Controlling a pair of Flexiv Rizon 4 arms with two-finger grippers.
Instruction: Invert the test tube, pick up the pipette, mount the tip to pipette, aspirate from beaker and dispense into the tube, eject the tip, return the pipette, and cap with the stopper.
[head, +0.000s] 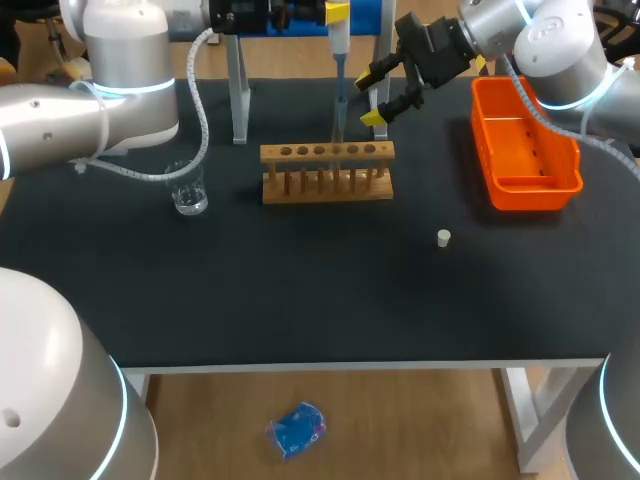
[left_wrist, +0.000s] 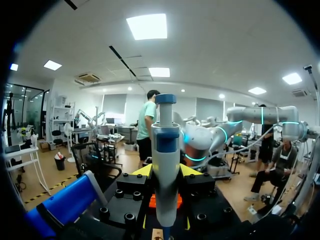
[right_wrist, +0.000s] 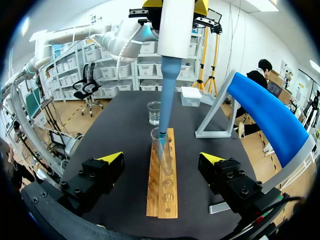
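The left gripper (left_wrist: 165, 172) is clamping the pipette (head: 340, 45) upright above the wooden rack (head: 327, 172) by the middle of the table's (head: 300, 290) far edge, and the pipette's tip (right_wrist: 161, 131) is dipping into the test tube (right_wrist: 161, 151) standing in the rack. The right gripper (head: 372, 98) is hanging just behind the rack, fingers spread wide and holding nothing. The beaker (head: 189, 195) is standing toward the left edge, and the stopper (head: 444, 237) is lying toward the right edge, near the orange bin (head: 525, 190).

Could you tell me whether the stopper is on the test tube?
No, the stopper lies alone on the table, away from the rack.
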